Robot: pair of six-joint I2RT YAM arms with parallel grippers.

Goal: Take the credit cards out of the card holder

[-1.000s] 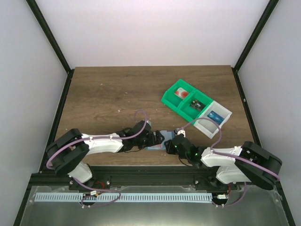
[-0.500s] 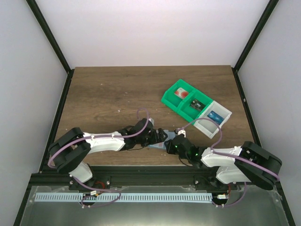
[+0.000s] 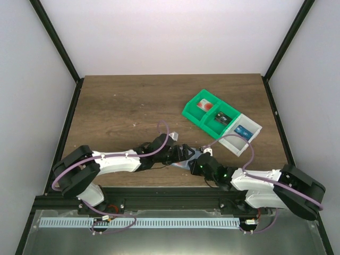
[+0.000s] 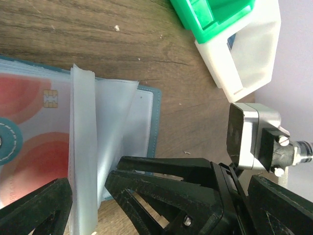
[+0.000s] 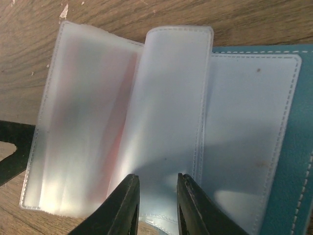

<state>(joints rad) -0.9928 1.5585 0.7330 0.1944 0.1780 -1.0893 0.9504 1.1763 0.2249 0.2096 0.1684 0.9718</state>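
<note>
The holder lies open at the near edge of the table, between the arms. The right gripper is nearly closed with its fingertips apart at one upright clear sleeve. The left gripper gapes fully, empty, astride that sleeve. A card shows through the pockets beside it. The step would go best with the sleeve held taut while a left finger slips in flat and draws the card along its pocket. No writing is legible on the card, only a gold chip and red circles.

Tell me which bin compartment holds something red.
The far-left green compartment; the next green one holds something dark, the white bin something blue.
</note>
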